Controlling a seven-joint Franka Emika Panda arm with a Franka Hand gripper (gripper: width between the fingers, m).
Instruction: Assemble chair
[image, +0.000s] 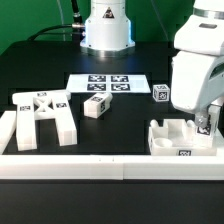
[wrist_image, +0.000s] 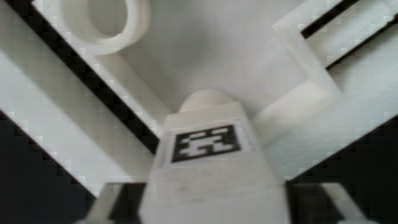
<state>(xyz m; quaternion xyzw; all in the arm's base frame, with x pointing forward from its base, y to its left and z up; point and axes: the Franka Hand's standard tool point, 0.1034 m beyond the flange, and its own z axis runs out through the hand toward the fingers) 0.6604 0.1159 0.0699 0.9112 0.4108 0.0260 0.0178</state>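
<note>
Barely begun: one leg being screwed into seat's corner, other chair pts loose. Leg frame (image: 45, 115) lay well off marker board (image: 110, 85), toward ext view's left; small block (image: 95, 106) just in front of the board, second block (image: 161, 93) beside its ext-view-right end. Gripper (image: 204, 128) stood over slab part (image: 178, 140), right-front of board, jaws either side of a tagged piece (wrist_image: 210, 148); clamped or not, couldn't tell. First leg joint under way, others left to do

A chair part (image: 180, 141) half hides the claw (image: 205, 127).
</note>
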